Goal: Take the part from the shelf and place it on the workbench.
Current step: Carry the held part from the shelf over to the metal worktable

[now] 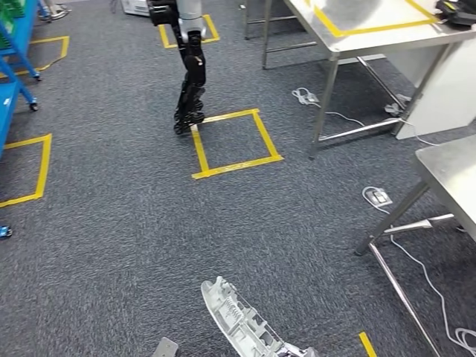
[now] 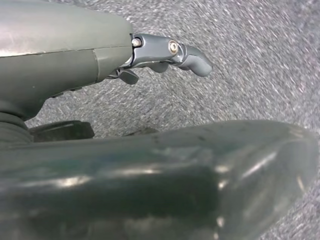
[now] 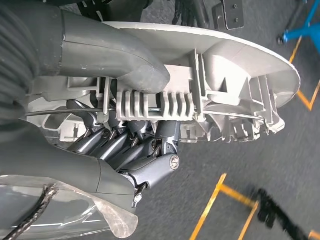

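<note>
The part is a long pale grey plastic moulding with ribs and clips, and it juts into the bottom of the head view above the carpet. In the right wrist view my right hand grips this part, with the thumb over its ribbed face and the dark fingers curled under it. My left hand hangs over the carpet holding nothing, its visible finger bent at the tip. A steel workbench stands at the right, and a second one with yellow tape is at the upper right.
A blue shelf frame on wheels stands at the far left. Another robot's black legs stand ahead by a yellow taped square. White cables and a power strip lie on the floor under the benches.
</note>
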